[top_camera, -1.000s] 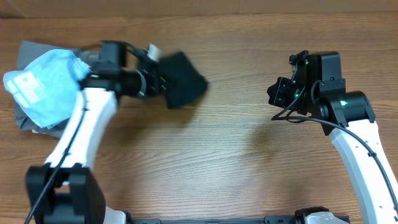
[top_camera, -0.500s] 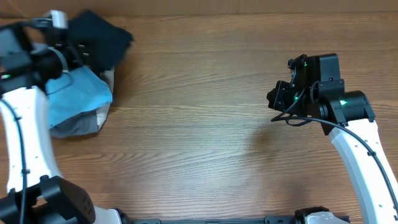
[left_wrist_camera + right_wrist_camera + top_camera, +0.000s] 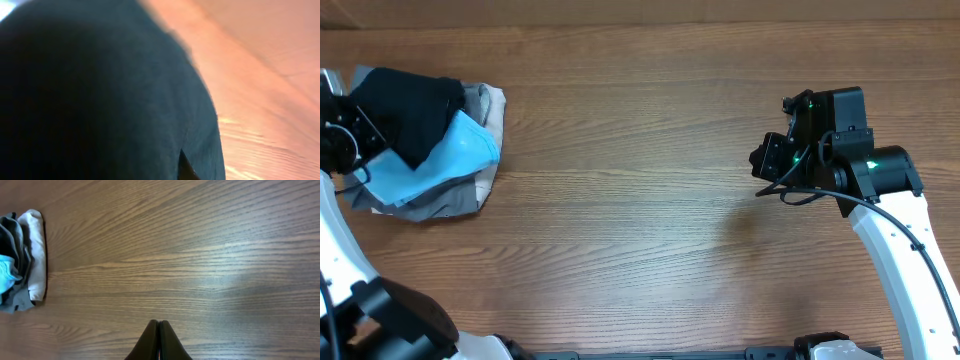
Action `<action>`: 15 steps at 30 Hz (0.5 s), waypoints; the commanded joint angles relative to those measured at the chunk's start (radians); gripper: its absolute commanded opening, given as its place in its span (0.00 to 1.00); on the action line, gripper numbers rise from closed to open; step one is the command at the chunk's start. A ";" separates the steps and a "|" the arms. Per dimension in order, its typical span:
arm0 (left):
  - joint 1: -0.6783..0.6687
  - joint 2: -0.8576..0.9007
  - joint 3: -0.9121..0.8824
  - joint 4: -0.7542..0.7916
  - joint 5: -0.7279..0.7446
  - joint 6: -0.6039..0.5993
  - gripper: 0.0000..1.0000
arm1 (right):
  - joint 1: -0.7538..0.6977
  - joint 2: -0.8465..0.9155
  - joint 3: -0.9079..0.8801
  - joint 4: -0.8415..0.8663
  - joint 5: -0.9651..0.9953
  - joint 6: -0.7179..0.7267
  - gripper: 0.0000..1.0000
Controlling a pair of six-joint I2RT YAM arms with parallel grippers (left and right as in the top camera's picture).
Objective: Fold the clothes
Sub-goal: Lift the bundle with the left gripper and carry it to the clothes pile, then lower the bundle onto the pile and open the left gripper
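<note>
- The grey folded garments [image 3: 460,197] sit at the far-left corner of the wooden table [image 3: 650,220] and serve as the reference here.
- The light blue garment [image 3: 435,165] lies on top of the grey garments, covering most of them.
- The black T-shirt [image 3: 410,105] hangs from the left gripper over the far-left part of the grey garments, overlapping the light blue garment's far edge.
- The left gripper [image 3: 355,125] is at the left edge of the grey garments, right against the black T-shirt.
- In the left wrist view dark fabric fills nearly everything and only one fingertip [image 3: 186,169] shows, so I cannot tell how its jaws stand, but they hold the cloth.
- The right gripper [image 3: 159,340] hangs well to the right of the grey garments, jaws pressed together with nothing between them.
</note>
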 commanded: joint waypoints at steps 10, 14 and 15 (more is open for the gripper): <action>0.121 0.021 -0.005 -0.153 -0.206 -0.189 0.72 | -0.002 -0.005 0.010 -0.012 -0.008 -0.003 0.04; 0.166 -0.030 0.021 -0.205 -0.121 -0.187 0.78 | -0.002 -0.005 0.010 -0.016 -0.008 -0.003 0.04; 0.175 -0.045 0.033 -0.219 -0.102 -0.184 0.77 | -0.002 -0.005 0.010 -0.016 -0.008 -0.003 0.04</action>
